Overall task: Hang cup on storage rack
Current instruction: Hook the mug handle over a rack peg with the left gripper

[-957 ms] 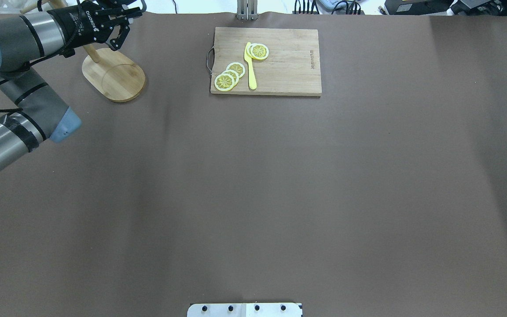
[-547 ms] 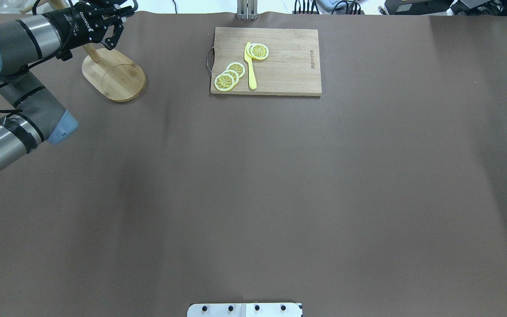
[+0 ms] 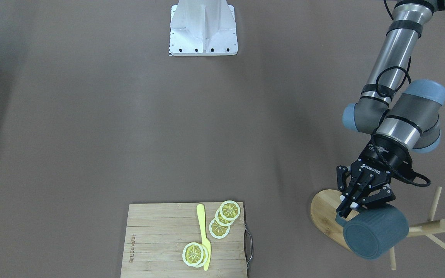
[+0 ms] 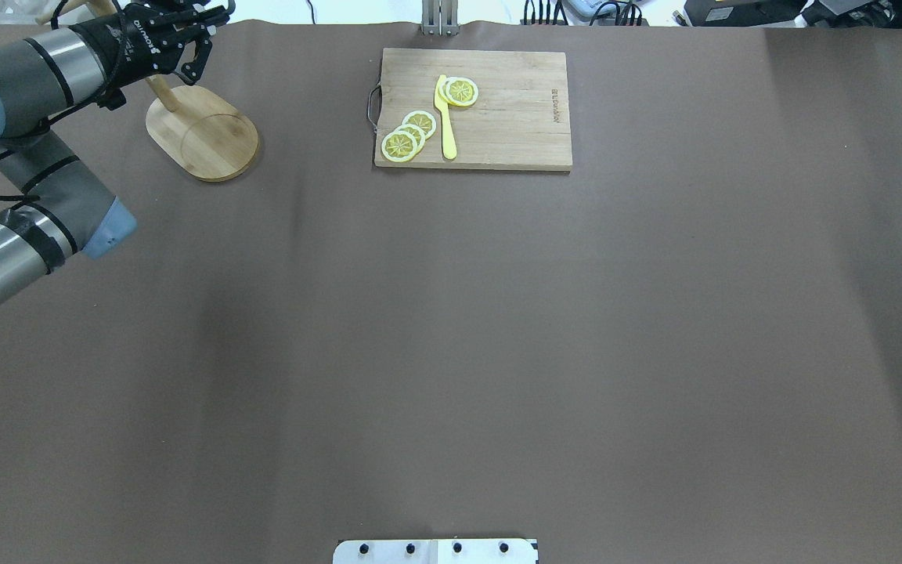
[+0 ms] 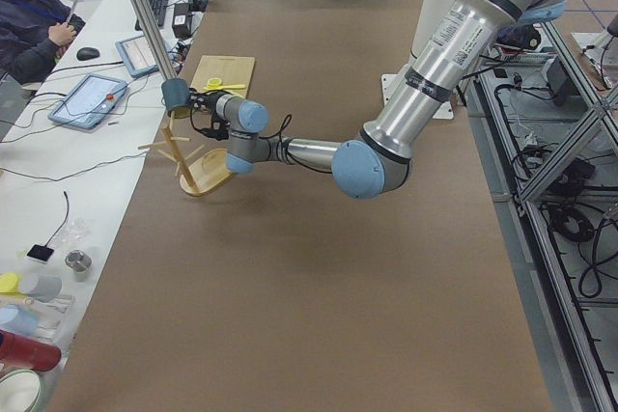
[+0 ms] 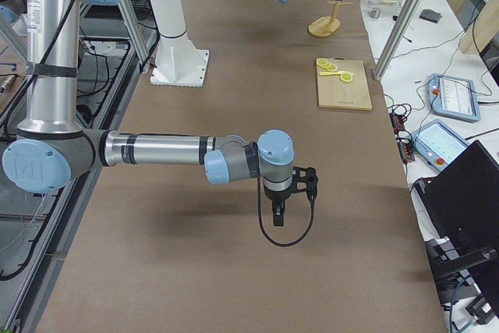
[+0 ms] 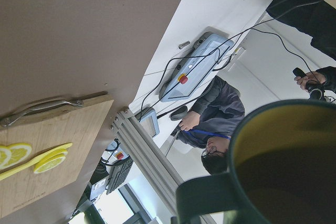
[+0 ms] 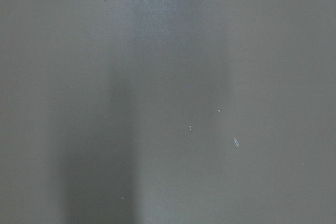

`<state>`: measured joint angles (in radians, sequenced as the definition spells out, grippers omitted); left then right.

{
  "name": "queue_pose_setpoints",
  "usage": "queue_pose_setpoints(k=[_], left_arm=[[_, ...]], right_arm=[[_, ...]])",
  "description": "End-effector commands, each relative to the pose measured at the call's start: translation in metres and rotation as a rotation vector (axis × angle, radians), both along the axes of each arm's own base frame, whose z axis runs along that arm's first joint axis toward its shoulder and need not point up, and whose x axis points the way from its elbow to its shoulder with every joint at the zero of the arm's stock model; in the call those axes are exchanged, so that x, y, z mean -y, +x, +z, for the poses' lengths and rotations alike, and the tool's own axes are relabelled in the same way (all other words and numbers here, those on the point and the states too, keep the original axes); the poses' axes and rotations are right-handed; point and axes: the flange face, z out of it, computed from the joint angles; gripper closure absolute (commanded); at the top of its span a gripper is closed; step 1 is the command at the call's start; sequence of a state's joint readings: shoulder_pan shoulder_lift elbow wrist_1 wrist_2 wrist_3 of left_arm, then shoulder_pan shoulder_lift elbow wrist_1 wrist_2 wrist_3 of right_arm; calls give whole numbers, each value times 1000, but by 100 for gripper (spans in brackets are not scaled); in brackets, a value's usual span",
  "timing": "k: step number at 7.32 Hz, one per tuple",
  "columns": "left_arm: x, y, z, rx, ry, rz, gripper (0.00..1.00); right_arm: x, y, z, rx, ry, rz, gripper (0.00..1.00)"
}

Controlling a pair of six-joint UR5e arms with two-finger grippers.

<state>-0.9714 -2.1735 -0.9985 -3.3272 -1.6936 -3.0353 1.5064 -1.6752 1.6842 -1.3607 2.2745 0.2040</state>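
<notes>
Slate-blue cup [image 3: 375, 231], left jaws, above rack [image 3: 323, 212] at table [image 3: 91, 116] edge.

Pegs of the storage rack [image 3: 427, 227] just beside the cup [image 3: 375, 231]; cutting board [image 3: 157, 231] well apart, broad brown table [image 3: 129, 135] between.

Slate-blue cup [image 3: 375, 231], sideways, over bamboo rack [image 3: 321, 215]

Over the last second you will see that the left gripper [image 4: 208, 43] has slid farther toward the far edge of the table [image 4: 451, 352] and toward the robot's left, toward the pegs of the storage rack [image 4: 204, 137], its elbow following slightly.
</notes>
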Motion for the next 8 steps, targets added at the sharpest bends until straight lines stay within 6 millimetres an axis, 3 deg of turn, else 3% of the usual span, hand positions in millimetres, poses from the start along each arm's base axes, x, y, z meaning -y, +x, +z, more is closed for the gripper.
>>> queue_pose_setpoints(k=[1,2,4,6,8], left_arm=[[1,-6,14,-6,9,-7,100],[-2,-8,27,-19,30,-6,100],[-5,-9,36,-17,34,-2,100],[-11,-13,61,-30,60,-2,100],[-12,-13,65,-31,62,-2,100]], right_arm=[[0,0,0,-1,0,0,0],[-1,0,1,-1,-2,1,0],[0,0,0,-1,0,0,0],[0,0,0,-1,0,0,0],[-1,0,1,-3,-1,1,0]])
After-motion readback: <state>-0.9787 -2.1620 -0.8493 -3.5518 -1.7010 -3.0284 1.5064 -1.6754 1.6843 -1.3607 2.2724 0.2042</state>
